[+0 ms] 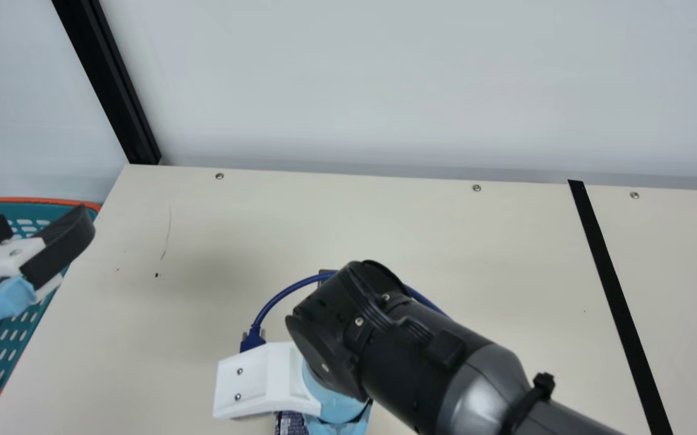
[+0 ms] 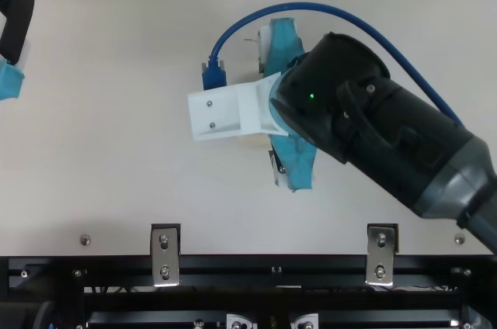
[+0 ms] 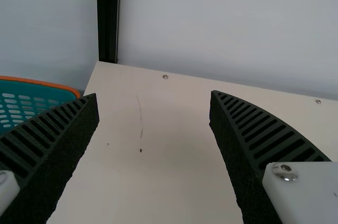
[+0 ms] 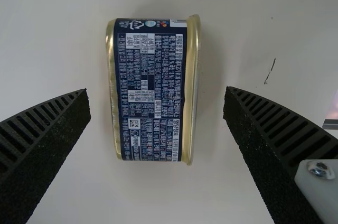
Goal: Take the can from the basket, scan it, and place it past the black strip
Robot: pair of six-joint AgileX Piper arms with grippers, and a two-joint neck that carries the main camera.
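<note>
Over the can, my right pincer points downward

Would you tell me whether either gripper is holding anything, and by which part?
Nothing is held: the left gripper and right gripper are both open, neither touching the can.

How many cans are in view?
1. The can is on the table, seen in the right wrist view between the spread fingers of the right gripper. More may be hidden in the basket, partly cut off in the main view.
</note>
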